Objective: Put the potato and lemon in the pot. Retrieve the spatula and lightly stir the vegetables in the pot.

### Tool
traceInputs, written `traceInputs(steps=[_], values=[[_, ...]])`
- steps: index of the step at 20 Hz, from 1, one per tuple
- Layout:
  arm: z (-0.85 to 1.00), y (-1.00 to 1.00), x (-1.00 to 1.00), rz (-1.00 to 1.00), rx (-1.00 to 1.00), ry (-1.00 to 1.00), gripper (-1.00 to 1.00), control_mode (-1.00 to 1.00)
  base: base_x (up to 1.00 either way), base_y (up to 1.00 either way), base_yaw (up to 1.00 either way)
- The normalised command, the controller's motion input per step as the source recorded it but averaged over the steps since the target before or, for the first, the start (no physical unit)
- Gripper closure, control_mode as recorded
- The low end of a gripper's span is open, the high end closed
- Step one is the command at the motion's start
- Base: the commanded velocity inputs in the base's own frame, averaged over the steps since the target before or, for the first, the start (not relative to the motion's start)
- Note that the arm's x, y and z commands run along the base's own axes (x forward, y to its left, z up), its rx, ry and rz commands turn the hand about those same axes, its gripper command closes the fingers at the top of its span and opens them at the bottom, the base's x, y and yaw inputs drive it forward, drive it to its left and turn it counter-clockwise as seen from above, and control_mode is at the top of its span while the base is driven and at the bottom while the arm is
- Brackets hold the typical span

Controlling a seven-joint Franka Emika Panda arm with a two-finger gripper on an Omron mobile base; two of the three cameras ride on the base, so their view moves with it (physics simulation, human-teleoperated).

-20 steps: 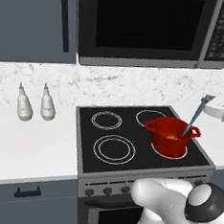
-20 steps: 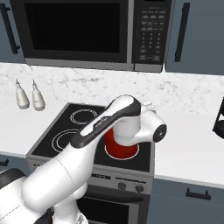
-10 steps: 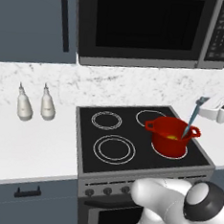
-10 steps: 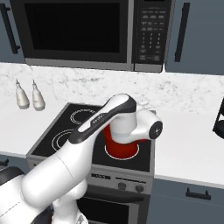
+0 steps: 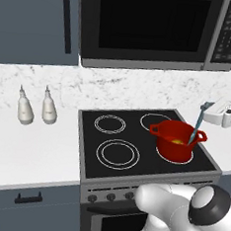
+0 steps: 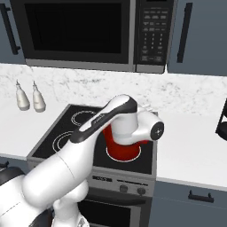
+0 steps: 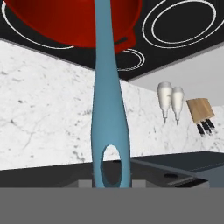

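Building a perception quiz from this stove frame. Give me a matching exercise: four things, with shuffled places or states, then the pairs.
Things:
1. pot
2. spatula
3. lemon
4. two white bottles

Places or states:
A. on the counter left of the stove
B. inside the pot
C. on the front right burner
D. held by the gripper, blade down in the pot

Pairs: 1-C, 2-D, 3-B, 4-A

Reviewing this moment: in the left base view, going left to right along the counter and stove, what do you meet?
Two white bottles → the front left burner ring → the red pot → the spatula leaning in the pot, handle up toward the gripper.
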Motion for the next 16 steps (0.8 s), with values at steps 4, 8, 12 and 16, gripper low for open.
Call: traceInputs(steps=[4,8,12,16], values=[[-0.11,0.0,0.16,0.0,0.0,0.03,1.0,-1.0,0.0,0.0,0.0],[0.0,0.0,0.19,0.0,0.0,0.0,1.0,-1.0,0.0,0.0,0.0],[0.0,0.0,0.04,0.0,0.0,0.0,1.0,-1.0,0.0,0.0,0.0],[-0.01,0.02,0.04,0.0,0.0,0.0,1.0,-1.0,0.0,0.0,0.0]])
